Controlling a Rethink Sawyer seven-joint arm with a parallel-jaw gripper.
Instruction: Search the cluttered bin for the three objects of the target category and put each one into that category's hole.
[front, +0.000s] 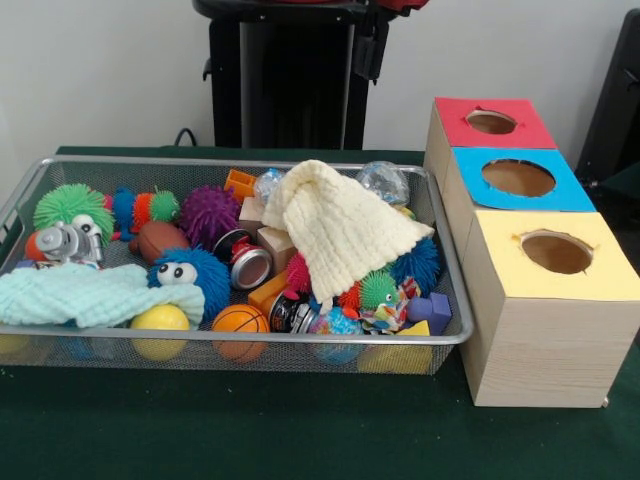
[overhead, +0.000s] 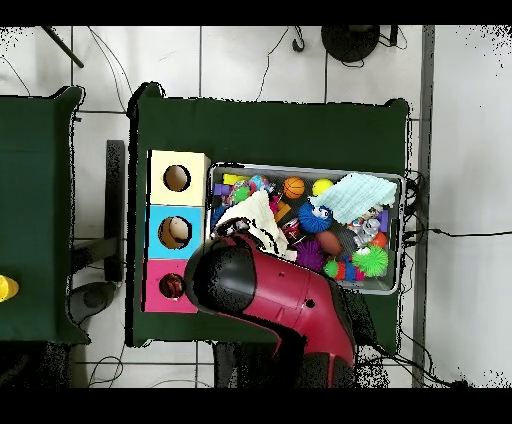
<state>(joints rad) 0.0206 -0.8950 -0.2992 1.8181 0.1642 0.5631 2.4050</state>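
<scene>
Bin (front: 20, 205) sits on the green desk (front: 200, 430), packed full. The red-topped hole (front: 491, 122) is the farthest of three from the front camera, at the box row's end beside the bin.

The arm (overhead: 275, 300) hangs over the bin's corner nearest the boxes; the tool is hidden beneath it, so I cannot tell its state.

The cream cloth (front: 335, 225) and mint cloth (front: 85, 293) drape over the toys: light, limp, best pinched at a raised fold. Spiky balls (front: 72, 207) look soft and should squash. The orange basketball (front: 240, 320) and yellow ball (front: 160, 318) are smooth and likely to roll, so grip across the middle.
</scene>
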